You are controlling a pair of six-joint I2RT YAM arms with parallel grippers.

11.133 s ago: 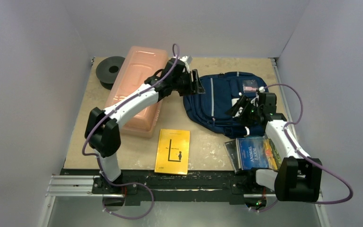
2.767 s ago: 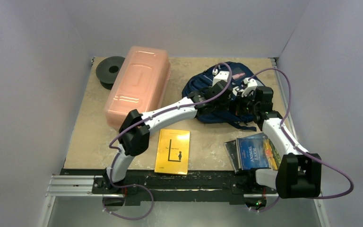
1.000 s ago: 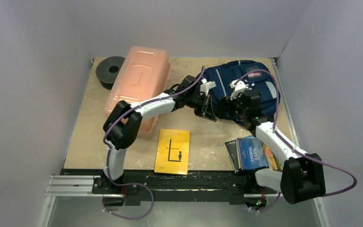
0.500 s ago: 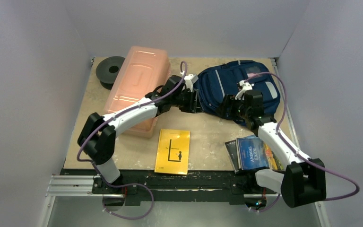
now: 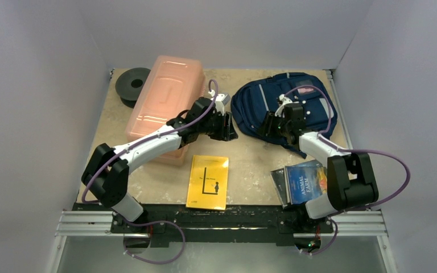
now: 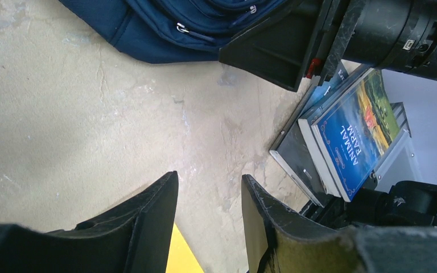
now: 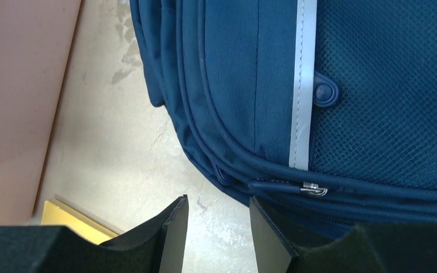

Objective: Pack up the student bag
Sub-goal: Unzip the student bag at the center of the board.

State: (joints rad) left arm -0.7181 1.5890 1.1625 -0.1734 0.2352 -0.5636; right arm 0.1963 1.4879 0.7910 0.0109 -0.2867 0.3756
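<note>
The student bag (image 5: 296, 102), navy with light grey stripes, lies flat at the back right of the table with its front up. My left gripper (image 5: 228, 128) hovers just left of the bag's near corner, open, with only bare table between its fingers (image 6: 209, 182). My right gripper (image 5: 269, 124) is at the bag's near edge, open and empty (image 7: 218, 202). In the right wrist view the bag (image 7: 341, 85) fills the upper right, and a zip pull (image 7: 313, 189) lies just beyond my right finger. In the left wrist view the bag's edge (image 6: 165, 23) is at the top.
A long pink translucent box (image 5: 162, 108) lies at the back left, under my left arm, with a black spool (image 5: 132, 85) to its left. A yellow book (image 5: 207, 182) lies near the front middle. A stack of books topped by Animal Farm (image 5: 307, 183) sits front right.
My left gripper has let go of the bag's left edge and drawn back to the left. My right gripper's jaws have narrowed and it has shifted slightly left along the bag's near edge.
</note>
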